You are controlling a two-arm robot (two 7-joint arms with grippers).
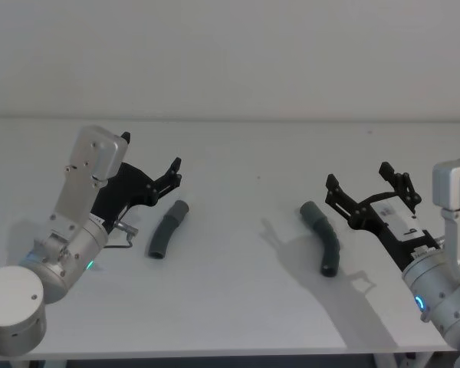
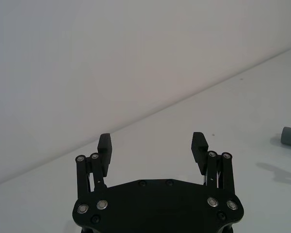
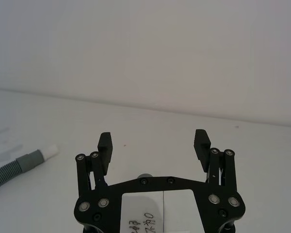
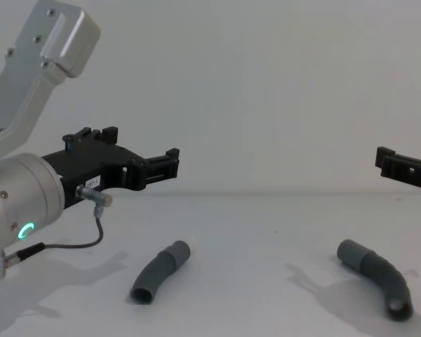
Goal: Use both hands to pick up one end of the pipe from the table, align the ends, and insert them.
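Left gripper (image 1: 151, 150): jaws spread wide, gap empty, touching nothing. You have it raised off the worktop (image 1: 238, 307) over the left half, fingers aimed toward the middle. In the head view its nearer fingertip sits just beside the far end of the left pipe piece (image 1: 167, 230), but the chest view puts it clearly above, no contact.

Right gripper (image 1: 357, 174): same state, jaws wide, gap empty. It's raised near the right edge, aimed toward the far left, just right of the right pipe piece (image 1: 323, 238) and apart from it.

Pipes: both short, curved and dark grey, ribbed body with a smooth collar. Both lie flat about midway between the near and far edges, one in each half, well apart.
- The left one runs near to far, collar at the far end, leaning right.
- The right one bows, far end toward the centre. The chest view shows a dark open mouth at its near end.
- Your right wrist view catches a ribbed piece with a grey collar and a narrow white tip (image 3: 51, 150). I cannot tell from that which piece it is.

Around:
- A thin cable (image 4: 99, 217) loops off the left arm and hangs between that arm and the left piece. It's close; I cannot tell if it touches.
- The green ring light (image 4: 28, 229) on the left arm is lit.
- The white label (image 3: 145, 213) on the right gripper's body has handwriting, unreadable.
- A plain wall (image 1: 230, 54) stands past the far edge.
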